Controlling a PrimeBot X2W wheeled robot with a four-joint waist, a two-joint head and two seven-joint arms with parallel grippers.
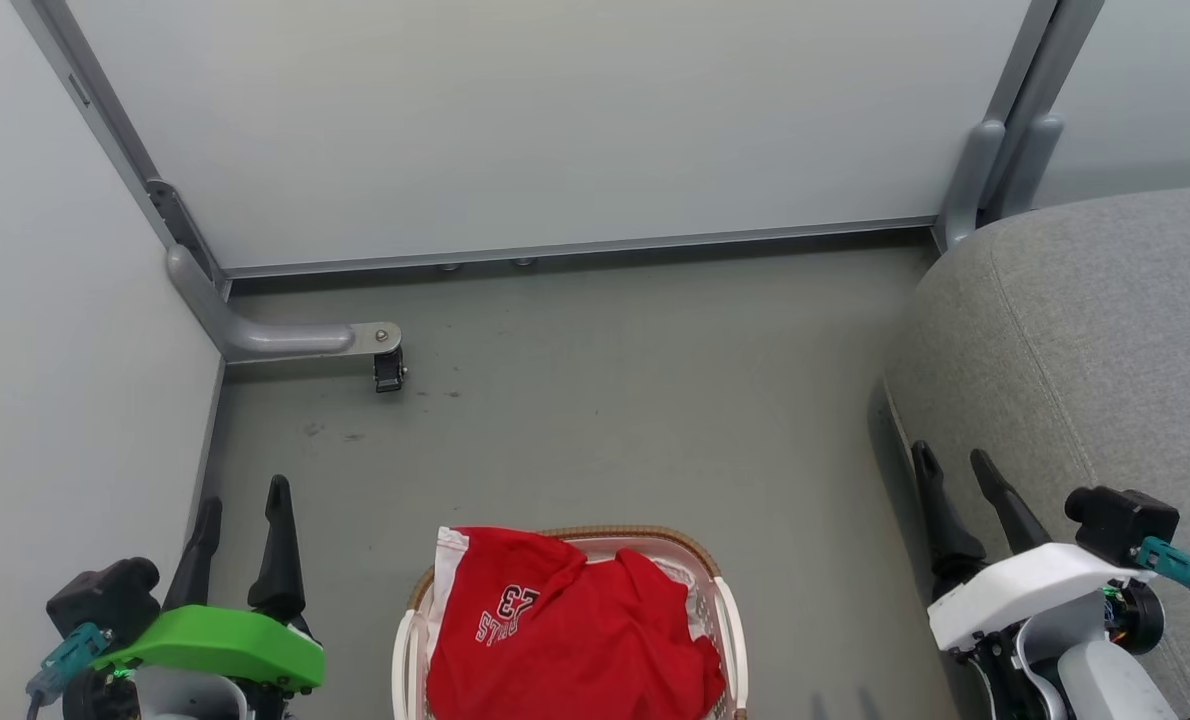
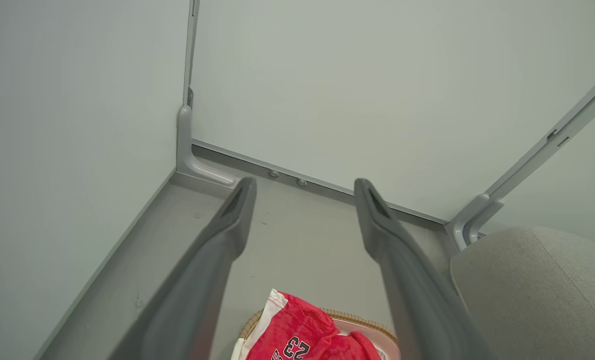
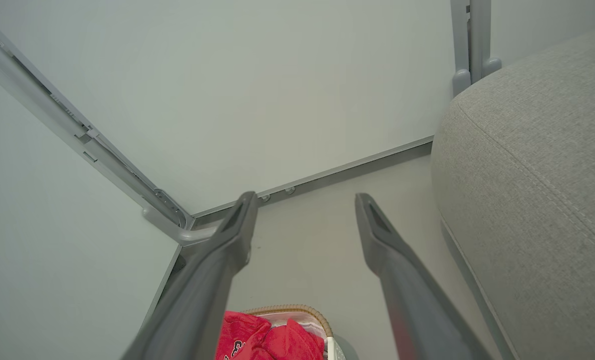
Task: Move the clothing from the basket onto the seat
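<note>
Two grippers, the left gripper (image 1: 243, 497) and the right gripper (image 1: 952, 455), hold their fingers spread wide and empty on either side of one basket (image 1: 730, 620) on the floor (image 1: 605, 400). In it the clothing (image 1: 565, 640) lies heaped: bright red, white-trimmed, with a black-and-white "23" (how many pieces, I cannot tell). One grey seat (image 1: 1085, 330) stands beside the right gripper.

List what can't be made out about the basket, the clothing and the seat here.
The basket: near end cut off by the head view's bottom edge; inside covered by the clothing.
The clothing: piled and folded in the head view, so the garment count is unclear; the bottom edge cuts it too.
The seat: runs off the head view's right edge; full extent unknown.
</note>
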